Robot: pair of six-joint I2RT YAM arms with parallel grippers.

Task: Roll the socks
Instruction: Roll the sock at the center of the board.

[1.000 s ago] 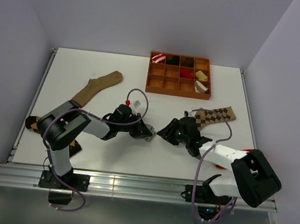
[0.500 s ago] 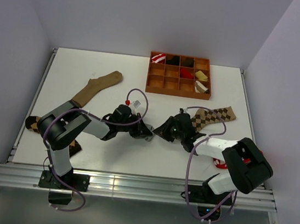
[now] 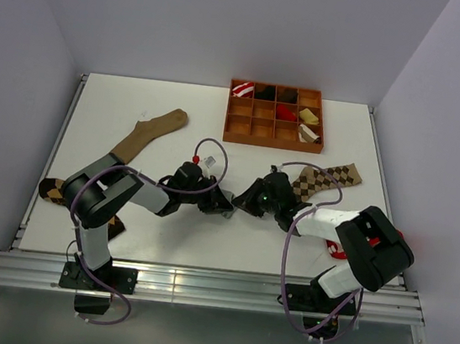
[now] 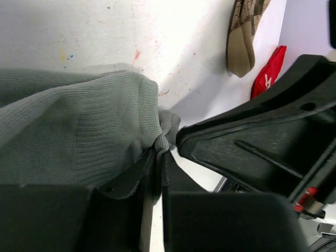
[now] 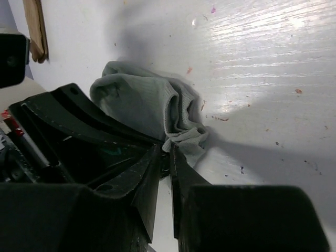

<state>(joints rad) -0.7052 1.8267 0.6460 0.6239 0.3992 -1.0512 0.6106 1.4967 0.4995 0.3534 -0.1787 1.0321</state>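
A small grey sock (image 4: 79,131) lies bunched on the white table between my two grippers, which meet at the middle of the table. My left gripper (image 4: 159,149) is shut on a fold at the sock's edge. From the other side, my right gripper (image 5: 169,151) is shut on a crumpled fold of the same grey sock (image 5: 142,102). In the top view the left gripper (image 3: 218,204) and right gripper (image 3: 242,203) nearly touch and hide most of the grey sock (image 3: 226,211). A light argyle sock (image 3: 328,177) lies to the right. A darker argyle sock (image 3: 53,191) lies partly under the left arm.
A long tan sock (image 3: 151,130) lies at the back left. A brown compartment tray (image 3: 229,125) holding rolled socks stands at the back. A red and white item (image 3: 337,251) sits under the right arm near the front edge.
My right gripper has moved left up to the left gripper and closed on the grey sock. The left arm has hardly moved.
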